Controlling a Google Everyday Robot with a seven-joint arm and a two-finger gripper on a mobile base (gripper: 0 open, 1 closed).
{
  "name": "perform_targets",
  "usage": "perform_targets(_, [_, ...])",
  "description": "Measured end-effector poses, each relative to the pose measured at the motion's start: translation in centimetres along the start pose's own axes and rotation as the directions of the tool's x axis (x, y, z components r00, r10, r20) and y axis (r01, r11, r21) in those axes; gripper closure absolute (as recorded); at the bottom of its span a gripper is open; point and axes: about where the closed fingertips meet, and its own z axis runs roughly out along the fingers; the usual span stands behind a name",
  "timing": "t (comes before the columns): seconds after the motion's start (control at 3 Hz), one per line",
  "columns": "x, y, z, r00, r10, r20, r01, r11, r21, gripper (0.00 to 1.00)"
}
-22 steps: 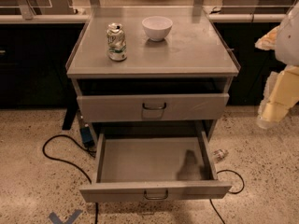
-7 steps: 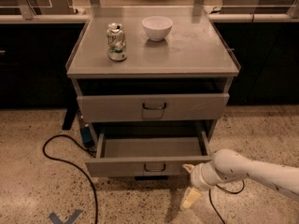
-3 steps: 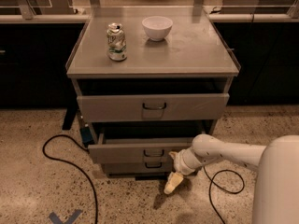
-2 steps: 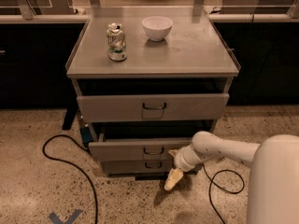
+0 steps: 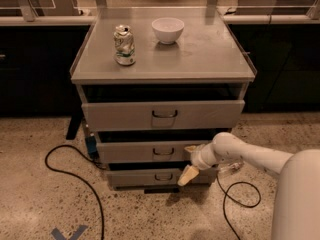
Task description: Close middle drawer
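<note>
- The grey metal middle drawer with the low wide front [image 5: 135, 152] sits between the taller top drawer [image 5: 125, 116] and the low bottom drawer [image 5: 135, 178] of the grey metal cabinet [image 5: 165, 59].
- It looks almost shut. Only a dark gap shows above its front.
- The robot's cream claw, the gripper [image 5: 190, 161], is at the right end of that front, just right of the small dark wire handle [image 5: 163, 151].
- The claw looks spread wide and holds nothing.
- I think this is the last bit of the push.
- Next it needs a straight, gentle shove inward until the front is flush.
- A dented can [image 5: 124, 45] and a white bowl [image 5: 168, 30] stand on top, so a hard bump could shake them.
</note>
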Motion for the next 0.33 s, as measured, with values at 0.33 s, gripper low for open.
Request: perform_targets(0.33, [0.09, 0.18, -0.09, 1.0, 0.0, 0.0, 0.0, 1.0, 0.0, 0.0])
